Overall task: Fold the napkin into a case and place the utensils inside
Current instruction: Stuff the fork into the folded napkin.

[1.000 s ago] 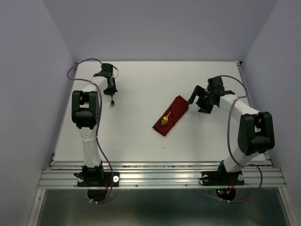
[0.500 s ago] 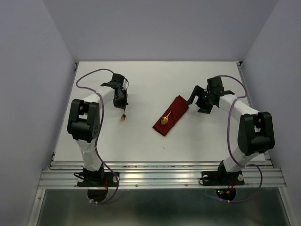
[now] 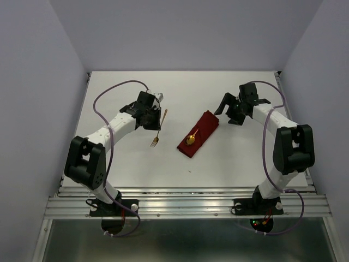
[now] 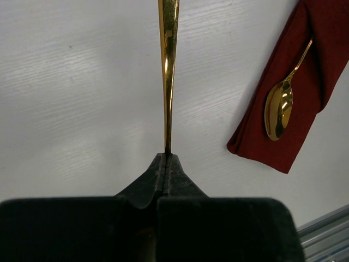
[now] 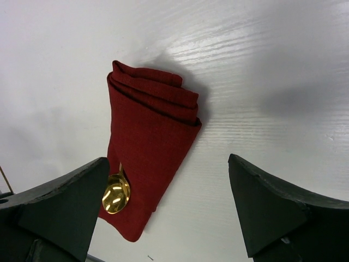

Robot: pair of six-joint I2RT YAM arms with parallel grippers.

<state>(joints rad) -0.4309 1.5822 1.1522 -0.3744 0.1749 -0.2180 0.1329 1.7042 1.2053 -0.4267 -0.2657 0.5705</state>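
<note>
The napkin is folded into a narrow dark red case [image 3: 199, 132] that lies diagonally at mid-table. It also shows in the left wrist view [image 4: 297, 98] and the right wrist view [image 5: 152, 142]. The gold spoon [image 3: 191, 139] rests on it, with its bowl [image 5: 115, 196] at the near end and its handle running along a fold. My left gripper [image 3: 162, 114] is shut on the narrow neck of the gold fork [image 3: 157, 131], left of the case. The fork's handle [image 4: 168, 71] sticks straight out from the closed jaws. My right gripper [image 3: 227, 113] is open and empty, just beyond the case's far end.
The white table [image 3: 234, 158] has purple-grey walls on three sides. A metal rail [image 3: 185, 204] runs along the near edge with both arm bases on it. Purple cables loop over each arm.
My left arm has swung right from the far left of the table, carrying the fork close to the case. My right gripper has shifted slightly farther back.
</note>
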